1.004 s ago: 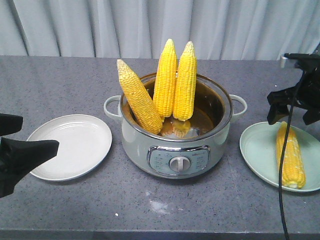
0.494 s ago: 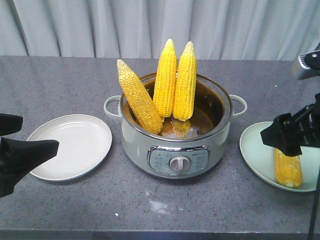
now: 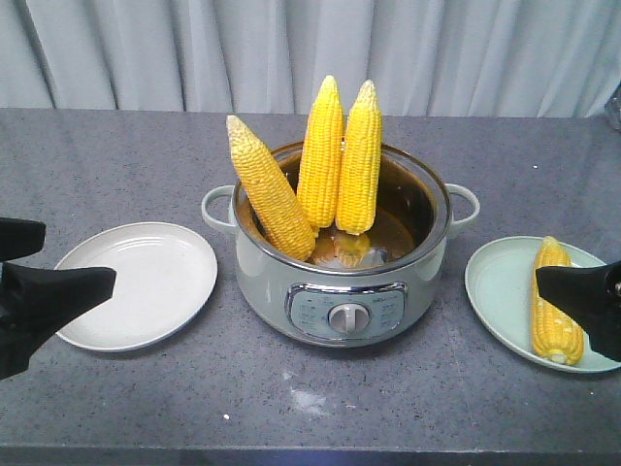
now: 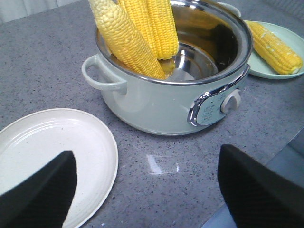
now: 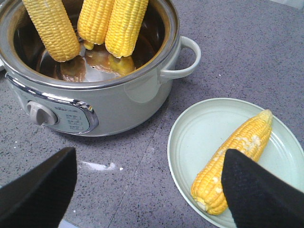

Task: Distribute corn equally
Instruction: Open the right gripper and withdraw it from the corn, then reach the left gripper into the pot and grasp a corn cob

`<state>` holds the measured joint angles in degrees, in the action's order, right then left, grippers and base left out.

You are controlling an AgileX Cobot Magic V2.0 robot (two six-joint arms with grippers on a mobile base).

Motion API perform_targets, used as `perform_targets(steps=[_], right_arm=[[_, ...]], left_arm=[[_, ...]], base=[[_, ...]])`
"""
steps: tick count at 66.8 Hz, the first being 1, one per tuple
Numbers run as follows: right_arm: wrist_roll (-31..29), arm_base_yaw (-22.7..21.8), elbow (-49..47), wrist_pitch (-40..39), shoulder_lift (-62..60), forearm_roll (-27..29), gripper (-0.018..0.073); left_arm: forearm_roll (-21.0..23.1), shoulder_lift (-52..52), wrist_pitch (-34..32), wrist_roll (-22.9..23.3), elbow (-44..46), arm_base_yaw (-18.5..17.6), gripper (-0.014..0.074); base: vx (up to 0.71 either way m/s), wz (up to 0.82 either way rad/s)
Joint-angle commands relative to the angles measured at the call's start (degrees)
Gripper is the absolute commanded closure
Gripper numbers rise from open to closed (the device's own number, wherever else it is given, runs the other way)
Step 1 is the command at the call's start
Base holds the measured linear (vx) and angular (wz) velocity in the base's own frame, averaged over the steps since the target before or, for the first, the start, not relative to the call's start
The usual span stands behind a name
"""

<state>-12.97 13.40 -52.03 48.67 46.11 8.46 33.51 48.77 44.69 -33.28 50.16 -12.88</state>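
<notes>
Three corn cobs (image 3: 321, 155) stand tips up in an electric cooking pot (image 3: 340, 282) at the centre of a grey speckled surface (image 3: 116, 155), rising well above its rim. The leftmost cob leans out toward the pot's left handle, and the other two touch side by side. The steel inside otherwise looks bare. A fourth cob (image 5: 247, 135) lies on a pale green plate (image 5: 199, 137) near the surface's right edge. A white plate (image 3: 136, 282) near the left edge holds nothing. The left fingers (image 4: 42, 194) are spread wide, one above the white plate's front rim. The right fingers (image 5: 38, 190) are spread wide too, one over the green plate and its cob, and neither pair holds anything. The cobs look stiff, fairly heavy and round, possibly damp and slippery. A hold across the thick exposed middle, above the pot rim, seems safest, since the tapering tip would likely slip free.
</notes>
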Motion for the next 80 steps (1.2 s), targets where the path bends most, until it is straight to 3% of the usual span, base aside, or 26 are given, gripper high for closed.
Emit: perform_targets(steps=[1,11,18,37,47,63,80], right_arm=[[-0.5,0.2,-1.3,-3.7,-0.2,-0.2,-0.0031],[-0.4,0.2,-1.3,-3.7,-0.2,-0.1,-0.0031],[-0.4,0.2,-1.3,-3.7,-0.2,-0.1,-0.0031],[-0.4,0.2,-1.3,-3.6,-0.2,-0.1,-0.0031],[-0.4,0.2,-1.3,-3.6,-0.2,-0.1,-0.0031],[-0.4,0.2,-1.3,-3.6,-0.2,-0.1,-0.0031],[-0.4,0.2,-1.3,-3.6,-0.2,-0.1,-0.0031]], left_arm=[[4.7,1.5,-4.4,-0.2,1.9,-0.2,0.0006],[4.9,5.2,-7.2,-0.3,2.2,-0.2,0.0002],[6.2,8.7,-8.0,-2.7,4.2,-0.2,-0.0001],[19.9,22.1,-7.9,-16.7,12.8,-0.2,-0.0001],[24.9,29.4,-7.8,-20.6,17.7,-0.2,-0.0001],[27.4,38.9,-7.6,-24.8,25.3,-1.0,0.0000],[27.3,48.3,-10.1,-28.3,33.4,-6.2,0.0002]], base=[[0.00,0.00],[0.00,0.00],[0.00,0.00],[0.00,0.00],[0.00,0.00],[0.00,0.00],[0.00,0.00]])
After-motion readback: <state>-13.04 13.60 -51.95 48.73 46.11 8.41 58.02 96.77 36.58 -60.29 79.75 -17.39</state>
